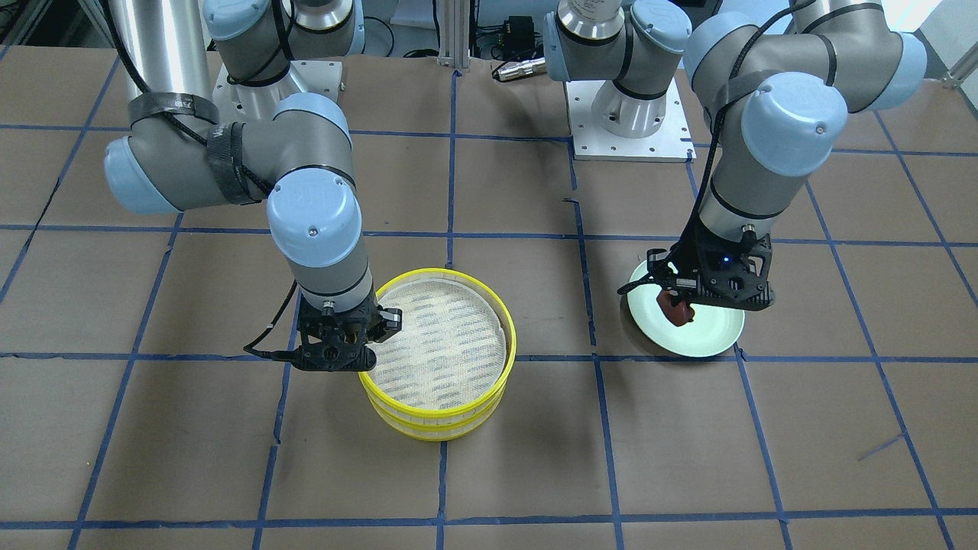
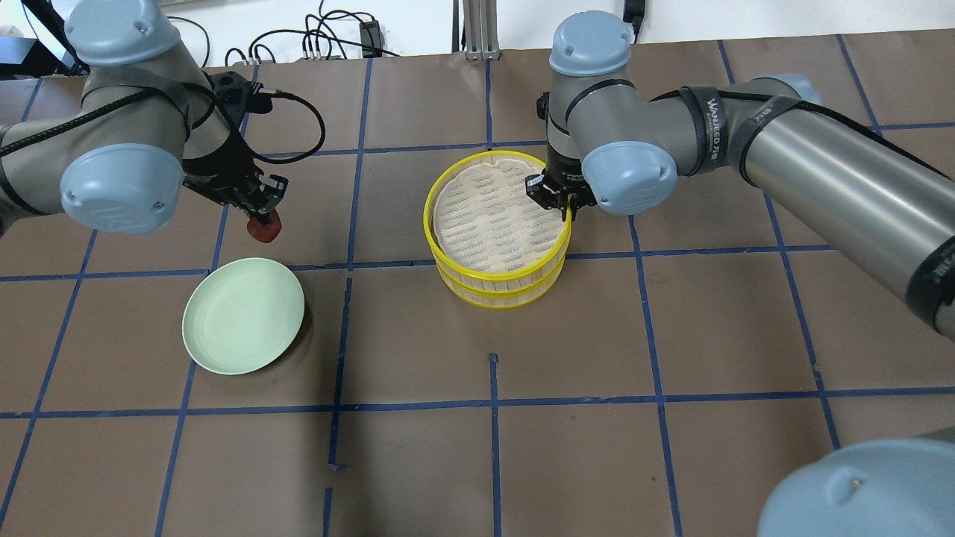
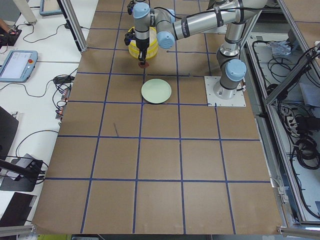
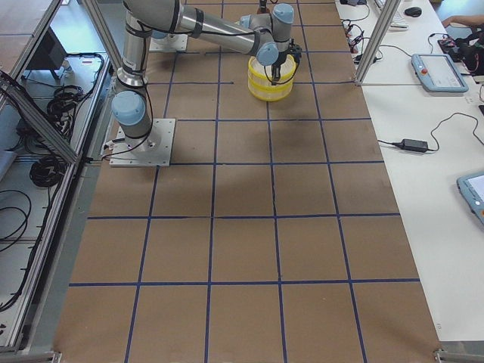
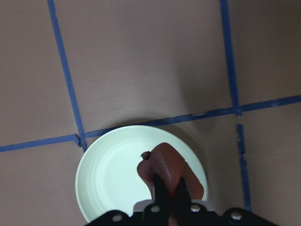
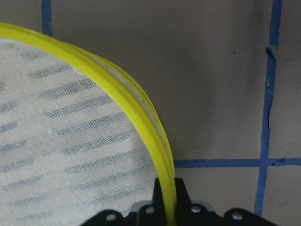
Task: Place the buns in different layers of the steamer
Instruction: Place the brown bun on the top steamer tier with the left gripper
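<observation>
The steamer [image 2: 498, 287] stands mid-table as two stacked yellow-rimmed layers; the top layer's mesh floor [image 2: 492, 220] is bare. My right gripper [image 2: 567, 211] is shut on the top layer's yellow rim [image 6: 141, 117] at its right edge, with a finger on each side of the rim in the right wrist view. My left gripper [image 2: 262, 222] is shut on the dark reddish-brown bun [image 2: 265, 232] and holds it above the pale green plate [image 2: 244, 315]; the bun also shows in the left wrist view [image 5: 162, 162]. The white bun is hidden or out of view.
The green plate [image 1: 714, 332] is bare on the robot's left side of the table. The brown table surface is marked with blue tape lines [image 2: 492, 403]. Both arm bases [image 1: 626, 114] stand at the table's robot side.
</observation>
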`<state>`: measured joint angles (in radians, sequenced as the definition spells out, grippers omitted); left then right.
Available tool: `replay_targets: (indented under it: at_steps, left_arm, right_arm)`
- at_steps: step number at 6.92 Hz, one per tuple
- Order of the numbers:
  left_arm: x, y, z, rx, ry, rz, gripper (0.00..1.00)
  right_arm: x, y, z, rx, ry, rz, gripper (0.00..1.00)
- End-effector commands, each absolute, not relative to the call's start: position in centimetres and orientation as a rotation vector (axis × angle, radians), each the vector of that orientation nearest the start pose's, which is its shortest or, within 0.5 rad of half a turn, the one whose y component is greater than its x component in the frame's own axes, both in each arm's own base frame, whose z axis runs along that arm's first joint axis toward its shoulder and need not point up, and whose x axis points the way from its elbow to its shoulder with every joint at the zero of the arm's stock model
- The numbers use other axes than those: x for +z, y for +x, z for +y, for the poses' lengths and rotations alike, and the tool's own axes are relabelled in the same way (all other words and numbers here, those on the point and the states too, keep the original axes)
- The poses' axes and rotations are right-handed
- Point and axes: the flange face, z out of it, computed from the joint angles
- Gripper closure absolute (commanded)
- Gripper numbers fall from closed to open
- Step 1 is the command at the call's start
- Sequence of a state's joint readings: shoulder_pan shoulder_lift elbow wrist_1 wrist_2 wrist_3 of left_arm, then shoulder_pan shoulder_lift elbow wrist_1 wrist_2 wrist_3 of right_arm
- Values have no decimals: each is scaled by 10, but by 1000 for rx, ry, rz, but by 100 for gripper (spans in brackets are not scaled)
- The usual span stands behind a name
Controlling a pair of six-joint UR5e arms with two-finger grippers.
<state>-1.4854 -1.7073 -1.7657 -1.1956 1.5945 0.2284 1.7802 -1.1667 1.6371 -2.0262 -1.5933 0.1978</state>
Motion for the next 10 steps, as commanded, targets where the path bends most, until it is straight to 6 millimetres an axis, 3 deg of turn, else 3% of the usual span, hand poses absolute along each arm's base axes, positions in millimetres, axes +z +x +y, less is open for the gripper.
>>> replay_targets:
  at_steps: [1,2,3,4,5,6,7,8,10]
  left_arm:
    - [376,-109,-549,-144,60,3278,99]
    - [386,-123,-555,-174,-50,3372,99]
    - [391,-149,-558,-179,-114,3416,99]
    - [391,-187,-555,-186,-227,3425,98]
    - [383,-235,-551,-241,-220,3440,92]
    - [366,-277,-550,-263,-308,3457,87]
    - [350,-297,-553,-283,-357,3461,20]
    - [347,-300,-556,-317,-370,3470,0]
    - [349,-300,-556,-328,-359,3469,0]
  right_arm:
    - [271,256,-572,28,-12,3161,33]
    - [287,255,-579,-20,-17,3153,13]
    - [326,231,-588,-83,-12,3144,10]
    - [372,191,-581,-14,28,3106,8]
    - [419,156,-561,18,-25,3100,7]
    - [484,147,-529,-42,-43,3102,7]
    - [520,149,-508,-31,-65,3105,6]
    - [531,143,-503,3,-92,3087,3]
    - [530,142,-499,55,-113,3098,0]
